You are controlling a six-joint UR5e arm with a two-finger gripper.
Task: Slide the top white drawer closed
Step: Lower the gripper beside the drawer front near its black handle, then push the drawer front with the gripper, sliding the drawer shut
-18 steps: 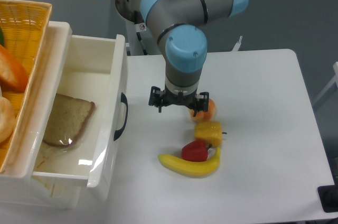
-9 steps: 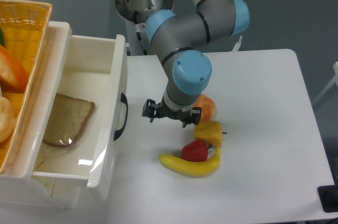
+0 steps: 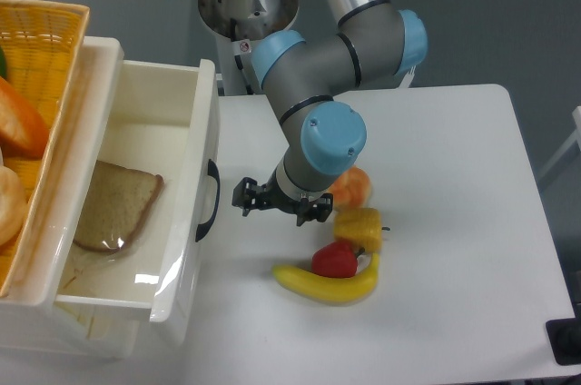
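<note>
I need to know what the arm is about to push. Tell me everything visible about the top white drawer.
The top white drawer is a deep, glossy white plastic box with a black curved handle on its front. It stands pulled well out of the cabinet toward the table. A slice of bread lies flat on its floor. The gripper hangs just right of the handle, not touching it.

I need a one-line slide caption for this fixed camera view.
Hand near the black handle of the open top white drawer.
</note>
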